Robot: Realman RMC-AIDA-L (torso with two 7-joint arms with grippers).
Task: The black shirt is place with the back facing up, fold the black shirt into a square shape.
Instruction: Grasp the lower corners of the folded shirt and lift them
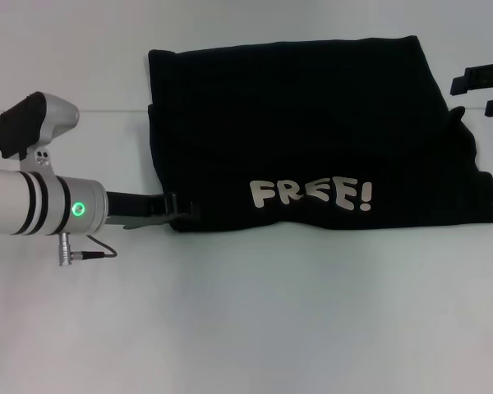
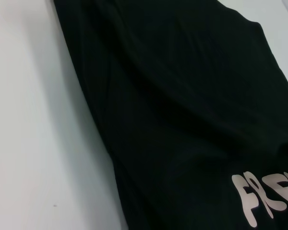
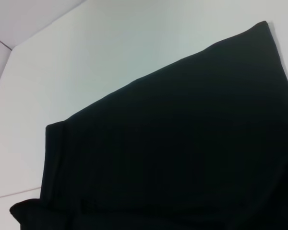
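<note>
On the plain white table (image 1: 246, 328) the black shirt (image 1: 312, 139), already doubled over with its "FREE!" lettering (image 1: 311, 195) uppermost, is pinched at its near-left corner by the left gripper (image 1: 174, 210), presumably for another fold, while the right gripper (image 1: 481, 86) is parked far right, its fingers wide open.

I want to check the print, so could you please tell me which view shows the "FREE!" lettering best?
The head view: the whole "FREE!" lettering reads clearly near the black shirt's front edge. The left wrist view catches only its first letters at the frame edge; the right wrist view shows plain black cloth, no lettering.
</note>
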